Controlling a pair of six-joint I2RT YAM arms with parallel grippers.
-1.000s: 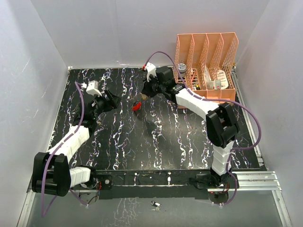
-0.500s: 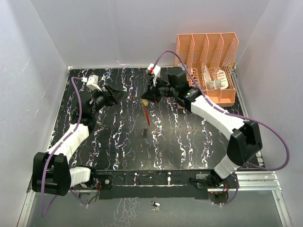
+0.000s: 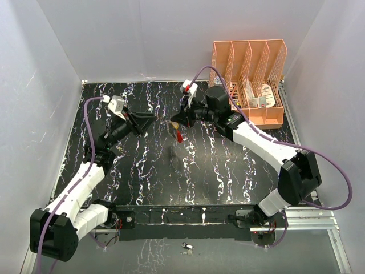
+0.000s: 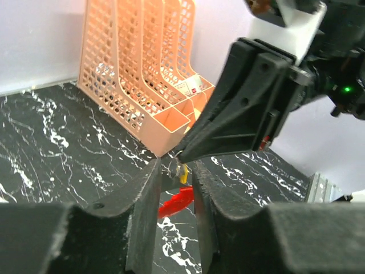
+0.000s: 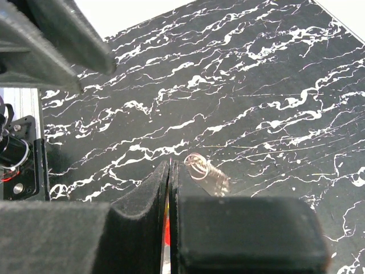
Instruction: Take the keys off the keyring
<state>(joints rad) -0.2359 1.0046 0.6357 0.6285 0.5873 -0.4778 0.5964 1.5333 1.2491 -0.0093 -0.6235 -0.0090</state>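
Note:
My right gripper (image 3: 174,121) is shut on the keyring and holds it up above the middle back of the table. In the right wrist view (image 5: 171,165) a small metal ring (image 5: 197,165) sticks out beside the shut fingertips. The red key (image 3: 179,136) hangs below. In the left wrist view the thin ring (image 4: 173,164), the yellow key (image 4: 183,173) and the red key (image 4: 177,203) hang from the right gripper's tip. My left gripper (image 3: 153,118) is open just left of them, and the left wrist view (image 4: 174,174) shows its jaws on either side of them without touching.
An orange mesh file organizer (image 3: 251,74) stands at the back right, close behind the right arm, and it also shows in the left wrist view (image 4: 142,74). White walls close in the black marbled table (image 3: 188,177). A small metal item (image 3: 187,246) lies in front of the table.
My left gripper has moved right, up to the right gripper's tip. The right gripper shifted a little, and the keys hang closer under it.

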